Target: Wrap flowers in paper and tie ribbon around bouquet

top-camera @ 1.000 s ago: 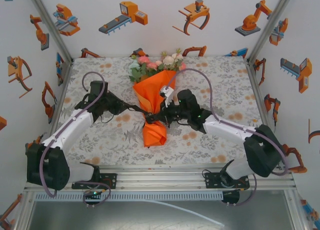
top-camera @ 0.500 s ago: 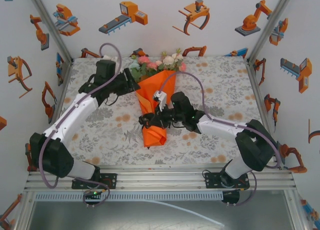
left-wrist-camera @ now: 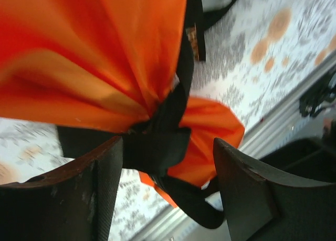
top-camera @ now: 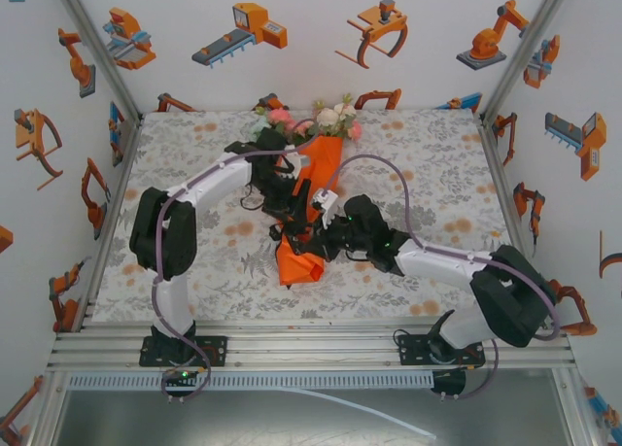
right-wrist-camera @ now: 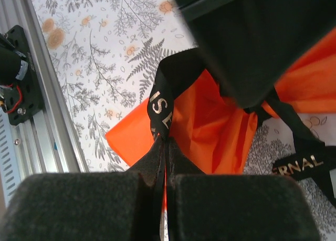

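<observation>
We saw the left tool [left-wrist-camera: 168, 162] had swung onto the bright orange paper-cone bouquet [top-camera: 323, 159] lying on the floral tabletop [top-camera: 437, 174], its fingers apart around the knot of the narrow black ribbon [left-wrist-camera: 157, 141], while the right tool [right-wrist-camera: 164, 173] clamped the ribbon's tail, so we judged that tightening came next.

Bright even light, soft shadows, wrist close-ups blurred (nearest parts most)

The ribbon [left-wrist-camera: 155, 146] encircles the bouquet [top-camera: 323, 159] on the table [top-camera: 437, 174].
</observation>
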Tool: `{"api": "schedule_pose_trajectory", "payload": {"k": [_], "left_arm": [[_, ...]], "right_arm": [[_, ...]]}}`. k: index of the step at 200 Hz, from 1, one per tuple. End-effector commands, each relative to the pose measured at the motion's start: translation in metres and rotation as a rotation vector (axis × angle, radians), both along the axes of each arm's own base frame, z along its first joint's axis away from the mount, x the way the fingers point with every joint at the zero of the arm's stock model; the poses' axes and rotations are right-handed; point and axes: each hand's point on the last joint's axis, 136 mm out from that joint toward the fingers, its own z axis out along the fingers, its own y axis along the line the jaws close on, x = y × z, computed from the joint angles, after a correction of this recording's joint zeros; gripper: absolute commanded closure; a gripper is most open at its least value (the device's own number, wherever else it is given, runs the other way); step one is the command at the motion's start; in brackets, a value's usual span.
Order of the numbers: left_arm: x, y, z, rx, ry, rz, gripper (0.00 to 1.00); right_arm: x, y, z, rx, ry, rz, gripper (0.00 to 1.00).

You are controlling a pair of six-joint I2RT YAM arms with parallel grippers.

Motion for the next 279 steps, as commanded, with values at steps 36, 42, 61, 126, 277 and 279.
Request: {"api": "schedule_pose_trajectory", "payload": {"k": [36,42,61,126,277,279], "left_arm": [[-0.033,0.052,0.013,0.124,-0.067,0.105,0.60],[-0.034,0.056,0.014,0.129,-0.083,0.120,0.61],[-0.035,0.071,0.016,0.159,-0.134,0.168,0.63],[-0.017,0.082,0.046,-0.076,-0.291,0.393,0.61],[-0.031,0.100,0.045,-0.235,-0.181,0.891,0.64],[-0.032,0.100,0.041,-0.222,-0.174,0.891,0.64]], "right_arm": [[-0.014,0.009,-0.007,0.012,0.001,-0.001,1.00],[-0.016,0.011,-0.007,0.014,0.002,0.002,1.00],[-0.017,0.017,-0.005,0.034,0.003,0.010,1.00],[-0.006,0.025,0.028,0.035,-0.097,0.007,1.00],[0.062,-0.004,0.035,-0.006,-0.101,-0.347,1.00],[0.061,-0.004,0.035,-0.004,-0.100,-0.345,1.00]]}}
